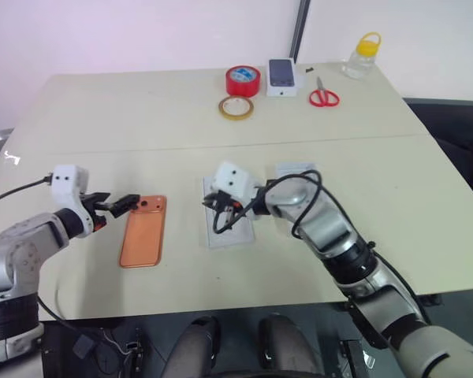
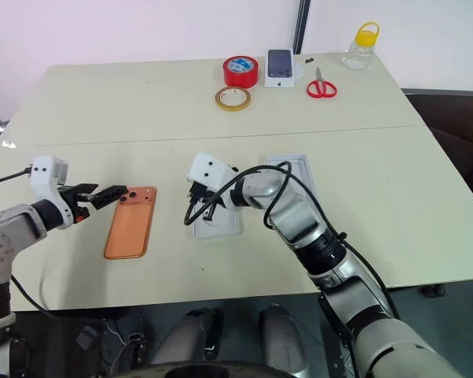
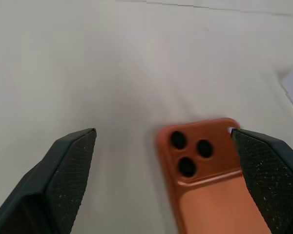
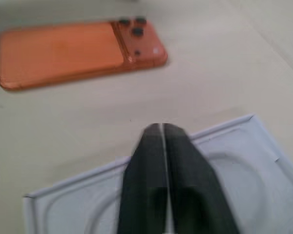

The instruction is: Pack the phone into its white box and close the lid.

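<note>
Left eye view: 1 orange phone (image 1: 143, 231) lies flat on the cream table (image 1: 94, 126), back up, with 3 dark lenses at its far end. The left gripper (image 1: 124, 205) hovers at that lens end with its 2 black fingers spread wide and nothing between them; in the left wrist view the phone's camera corner sits between the 2 fingers (image 3: 63, 170), which look to be apart from it.

Just to the right of the phone, near the table's middle, lies 1 flat white insert (image 4: 244, 165) with an oval recess. The right gripper (image 4: 163, 146) points down over it, its 2 fingers pressed tight together and gripping nothing. Whether the tips touch the insert I cannot tell.

Behind the right forearm, 1 shallow white piece (image 2: 296, 169) rests on the table, mostly hidden; I cannot tell whether it is the white box or the lid.

Along the far edge stand 5 other things: 1 red tape roll (image 1: 243, 80), 1 tan tape roll (image 1: 236, 108) just in front of it, 1 small white box (image 1: 281, 77) picturing a dark phone, 1 pair of red-handled scissors (image 1: 324, 96), and 1 clear bottle (image 1: 361, 57) with a yellow cap.
</note>
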Robot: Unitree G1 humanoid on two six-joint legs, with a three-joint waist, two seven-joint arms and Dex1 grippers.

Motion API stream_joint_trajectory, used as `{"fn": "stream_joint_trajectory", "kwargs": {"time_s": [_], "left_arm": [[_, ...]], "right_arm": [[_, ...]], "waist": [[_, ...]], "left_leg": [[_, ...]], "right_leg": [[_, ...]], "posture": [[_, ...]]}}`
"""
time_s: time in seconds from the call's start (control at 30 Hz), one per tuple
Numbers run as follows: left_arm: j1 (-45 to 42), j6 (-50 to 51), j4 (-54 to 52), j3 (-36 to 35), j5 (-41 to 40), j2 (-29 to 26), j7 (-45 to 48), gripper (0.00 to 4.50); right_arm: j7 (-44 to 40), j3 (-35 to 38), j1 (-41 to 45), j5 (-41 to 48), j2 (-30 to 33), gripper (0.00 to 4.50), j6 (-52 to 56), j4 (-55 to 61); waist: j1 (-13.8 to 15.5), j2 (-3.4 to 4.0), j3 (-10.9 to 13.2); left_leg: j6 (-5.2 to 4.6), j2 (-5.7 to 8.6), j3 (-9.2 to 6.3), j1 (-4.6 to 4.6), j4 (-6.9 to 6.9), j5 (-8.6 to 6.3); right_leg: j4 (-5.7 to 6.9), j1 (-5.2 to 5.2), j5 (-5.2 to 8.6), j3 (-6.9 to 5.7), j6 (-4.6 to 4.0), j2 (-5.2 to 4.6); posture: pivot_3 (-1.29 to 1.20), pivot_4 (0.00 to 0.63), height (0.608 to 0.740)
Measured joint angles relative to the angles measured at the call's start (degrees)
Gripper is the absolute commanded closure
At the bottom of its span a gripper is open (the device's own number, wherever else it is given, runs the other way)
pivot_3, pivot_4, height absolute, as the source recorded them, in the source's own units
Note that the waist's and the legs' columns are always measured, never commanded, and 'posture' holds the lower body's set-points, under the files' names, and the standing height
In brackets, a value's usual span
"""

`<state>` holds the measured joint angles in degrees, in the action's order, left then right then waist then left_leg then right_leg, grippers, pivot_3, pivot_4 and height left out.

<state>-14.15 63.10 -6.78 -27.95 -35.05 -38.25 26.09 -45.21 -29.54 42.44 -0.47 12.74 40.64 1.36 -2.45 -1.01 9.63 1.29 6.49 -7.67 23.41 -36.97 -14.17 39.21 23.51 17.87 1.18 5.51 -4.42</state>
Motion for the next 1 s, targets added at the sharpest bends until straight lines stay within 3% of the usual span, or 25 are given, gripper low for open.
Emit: {"fn": "stream_joint_trajectory", "kwargs": {"time_s": [0.4,0.77,1.0], "left_arm": [[2.1,18.1,-7.5,1.5,-4.8,-2.8,0.0,0.0],[2.2,25.9,-15.8,-0.4,-8.6,6.7,-1.8,0.0],[2.5,26.5,-16.8,-0.3,-11.9,9.7,-4.5,0.0]], "right_arm": [[-0.6,-8.7,3.8,-4.5,-4.8,4.49,-2.5,-7.4],[-3.2,-11.0,6.1,-8.5,-5.5,4.49,-8.3,-14.3],[-4.1,-10.7,6.2,-10.4,-6.1,4.49,-9.0,-15.3]], "waist": [[0.0,0.01,0.0],[0.4,0.22,-0.2],[0.6,0.37,-0.4]], "left_leg": [[0.01,0.01,0.0,-0.06,0.0,0.0],[0.0,0.05,0.0,-0.22,0.0,-0.01],[-0.01,0.05,0.0,-0.36,0.0,-0.02]], "right_leg": [[0.04,0.02,0.0,0.01,0.0,0.0],[-0.05,-0.07,0.0,0.0,0.0,-0.04],[-0.08,-0.18,0.0,0.0,0.0,-0.04]], "posture": [[0.0,0.15,0.74],[0.0,0.15,0.74],[0.0,0.15,0.74]]}}
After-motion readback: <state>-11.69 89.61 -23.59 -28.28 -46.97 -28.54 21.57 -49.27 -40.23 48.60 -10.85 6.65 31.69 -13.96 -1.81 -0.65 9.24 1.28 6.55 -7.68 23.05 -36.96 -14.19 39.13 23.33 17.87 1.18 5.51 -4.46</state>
